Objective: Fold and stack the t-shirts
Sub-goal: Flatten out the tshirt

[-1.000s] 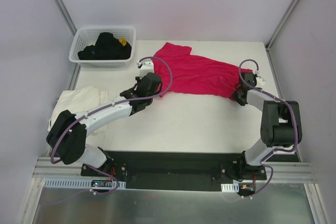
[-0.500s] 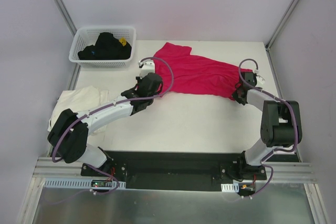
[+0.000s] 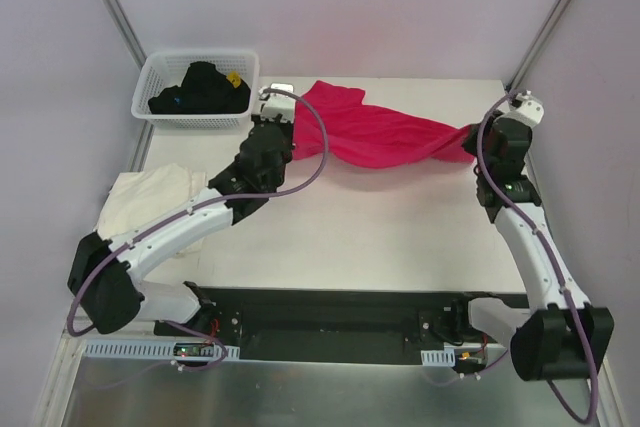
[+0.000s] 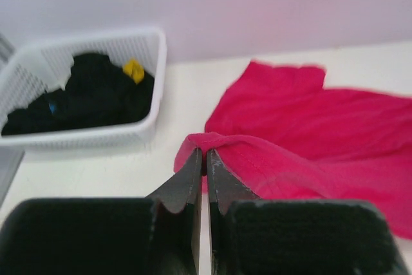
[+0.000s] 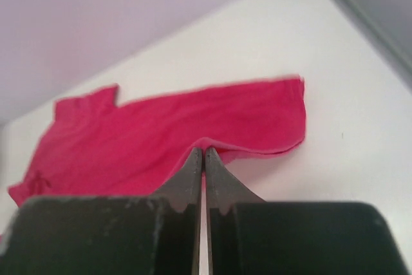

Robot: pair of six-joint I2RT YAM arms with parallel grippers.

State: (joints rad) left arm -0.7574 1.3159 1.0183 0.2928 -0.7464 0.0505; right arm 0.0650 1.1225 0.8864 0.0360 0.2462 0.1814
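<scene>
The tabletop (image 3: pixel 380 237) is bare across the middle and lower part of the top view. The magenta-red t-shirt (image 3: pixel 385 135) is stretched along its upper edge, and the cream-white t-shirt (image 3: pixel 150 197) lies crumpled at the left edge, below the white basket (image 3: pixel 195 121) in the upper left. The left fingers (image 4: pixel 192 181) are pressed together on the red shirt's left end, near the basket, and the right fingers (image 5: pixel 188 178) are likewise closed, pinching a fold of cloth at its right end.

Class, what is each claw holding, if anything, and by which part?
Both pinch the bright magenta-red cloth t-shirt: the left claw a raised fold of edge at one end, the right claw a fold at the opposite end.
</scene>
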